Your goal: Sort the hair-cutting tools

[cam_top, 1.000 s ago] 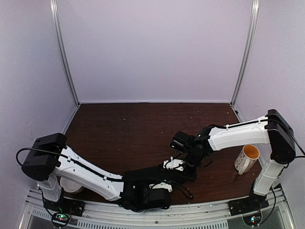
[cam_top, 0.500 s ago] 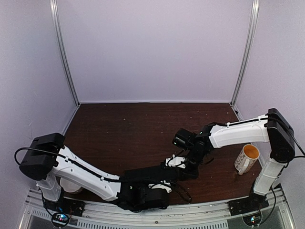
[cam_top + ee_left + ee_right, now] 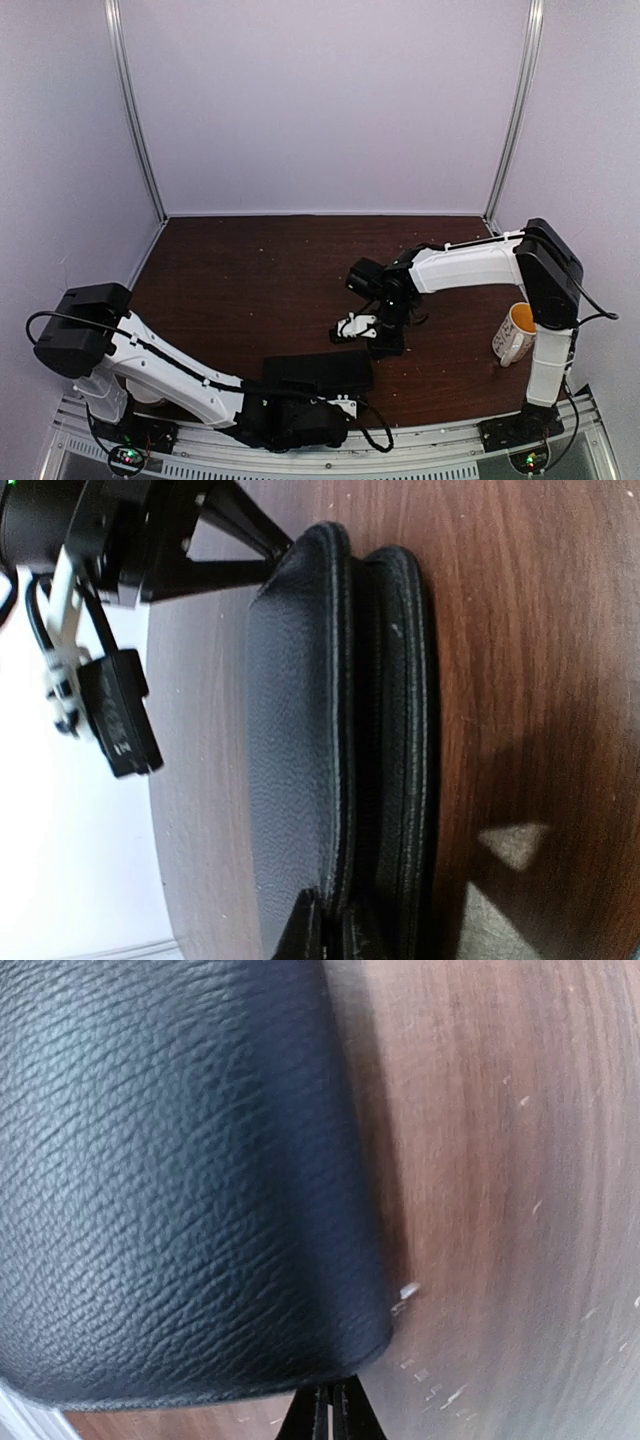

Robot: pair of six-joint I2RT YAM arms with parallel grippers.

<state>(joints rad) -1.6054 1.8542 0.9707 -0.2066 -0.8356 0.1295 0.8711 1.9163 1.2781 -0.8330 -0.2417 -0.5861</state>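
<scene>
My left pincer (image 3: 320, 930) is pinched tight on the near edge of the black case (image 3: 300, 730), which lies folded shut on the table (image 3: 250, 270), near and just left of centre. My right pincer (image 3: 327, 1405) is closed on nothing, just beside the case's far right corner. No scissors or clips show anywhere; I judge they are inside the case. So no sorting is done: the case needs opening and every tool needs laying out.

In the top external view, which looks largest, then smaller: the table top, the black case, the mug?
table top
black case
mug
The black case lies nearer the camera, so its lead over the mug is less sure.
</scene>
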